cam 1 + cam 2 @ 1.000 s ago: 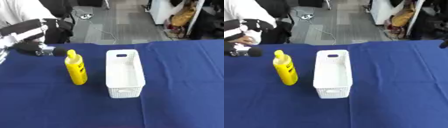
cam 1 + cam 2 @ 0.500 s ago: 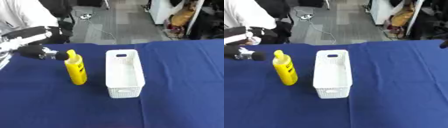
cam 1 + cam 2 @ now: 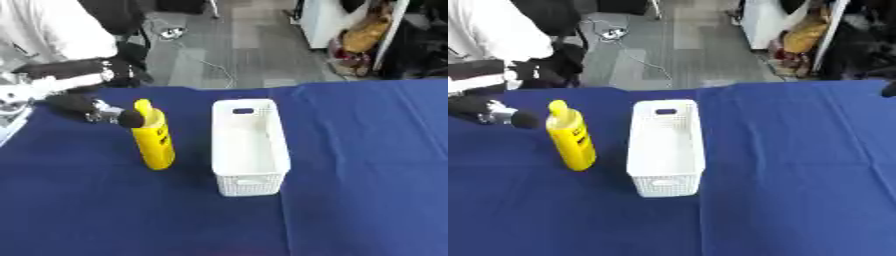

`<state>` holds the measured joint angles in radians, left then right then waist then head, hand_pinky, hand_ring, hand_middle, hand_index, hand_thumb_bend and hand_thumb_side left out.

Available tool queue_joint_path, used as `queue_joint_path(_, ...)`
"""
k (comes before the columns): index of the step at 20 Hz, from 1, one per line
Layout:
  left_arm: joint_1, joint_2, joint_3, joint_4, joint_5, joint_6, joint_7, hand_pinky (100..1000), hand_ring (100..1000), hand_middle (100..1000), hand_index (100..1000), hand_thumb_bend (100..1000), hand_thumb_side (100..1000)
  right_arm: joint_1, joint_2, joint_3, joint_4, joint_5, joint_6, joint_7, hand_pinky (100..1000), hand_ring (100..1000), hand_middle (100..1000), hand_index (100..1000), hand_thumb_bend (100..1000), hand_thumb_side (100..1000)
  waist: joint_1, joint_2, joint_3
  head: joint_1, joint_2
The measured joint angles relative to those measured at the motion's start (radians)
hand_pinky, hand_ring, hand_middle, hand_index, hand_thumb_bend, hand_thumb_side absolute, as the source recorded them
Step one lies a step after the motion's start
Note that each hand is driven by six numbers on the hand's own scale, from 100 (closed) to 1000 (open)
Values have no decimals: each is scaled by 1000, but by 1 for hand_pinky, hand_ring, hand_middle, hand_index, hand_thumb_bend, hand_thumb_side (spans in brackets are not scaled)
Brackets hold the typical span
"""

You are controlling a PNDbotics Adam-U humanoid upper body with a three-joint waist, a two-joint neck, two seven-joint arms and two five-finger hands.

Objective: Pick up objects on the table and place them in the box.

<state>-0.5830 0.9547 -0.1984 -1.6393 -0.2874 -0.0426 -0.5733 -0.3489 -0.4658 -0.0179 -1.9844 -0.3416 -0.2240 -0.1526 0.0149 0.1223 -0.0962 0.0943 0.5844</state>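
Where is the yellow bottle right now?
The yellow bottle stands upright on the blue table, left of the white basket, with the left hand beside its cap.

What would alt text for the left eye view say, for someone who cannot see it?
A robot's black left hand reaches in from the left toward the top of an upright yellow plastic bottle on a dark blue tablecloth. Just right of the bottle stands an empty white perforated plastic box, long and narrow. Beyond the table lies grey floor.
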Motion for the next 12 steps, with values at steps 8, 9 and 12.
queue_joint_path(8,-8,-16,-13,21,-40,-10,-66,917,865,905,968,1000,1000,-1,0,1,0,-3,0,0,436,545,562,873,100,908,1,0,-5,2,1)
queue_joint_path(9,-8,-17,-15,24,-44,-11,-74,919,865,905,973,1000,1000,-1,0,1,0,-3,0,0,436,545,562,873,100,908,1,0,-5,2,1)
queue_joint_path(12,-8,-17,-18,28,-54,-13,-93,915,858,898,981,1000,1000,-1,0,2,0,-4,0,0,436,545,562,873,100,908,1,0,-6,2,1)
